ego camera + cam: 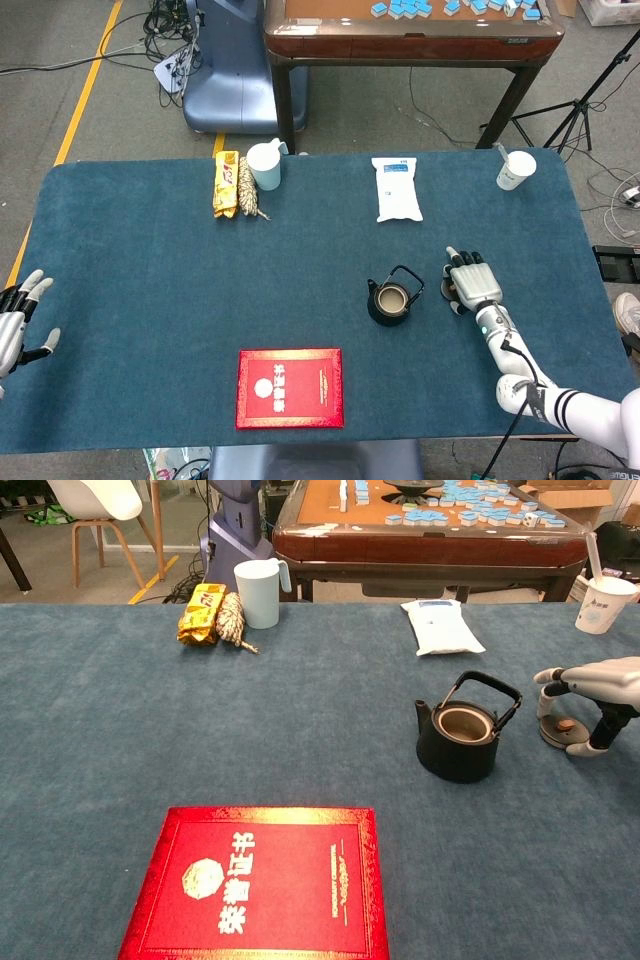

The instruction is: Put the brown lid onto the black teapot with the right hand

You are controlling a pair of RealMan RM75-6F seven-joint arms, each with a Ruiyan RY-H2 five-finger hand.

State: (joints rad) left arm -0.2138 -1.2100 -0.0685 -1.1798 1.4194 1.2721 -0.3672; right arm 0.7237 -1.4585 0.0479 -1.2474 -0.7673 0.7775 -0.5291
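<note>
1. One teapot (459,742), one lid (562,731), one red booklet (258,884), two cups, one white pouch (441,626), one yellow snack packet (201,613), one coil of twine (231,620).
2. Two hands: the right hand (592,688) shows in both views; the left hand (18,325) shows only in the head view, at the table's left edge.
3. The lid lies flat on the cloth to the right of the teapot, apart from it, directly under the right hand.
4. The right hand arches over the lid, palm down, fingertips (546,676) reaching down around the rim. Whether they touch or grip it cannot be told; the lid sits on the table.
5. The left hand holds nothing, its fingers spread.
6. The teapot is black, squat and round, its mouth open, with a short spout on the left and an arched bail handle standing up.
7. The lid is a flat brown disc with a small knob at the centre.
8. The table (120,720) wears a blue felt-like cloth.
9. The booklet is glossy red with gold lettering and border, lying near the front edge.
10. The pale blue cup (257,593) has a handle; the paper cup (603,604) stands at the far right corner.
</note>
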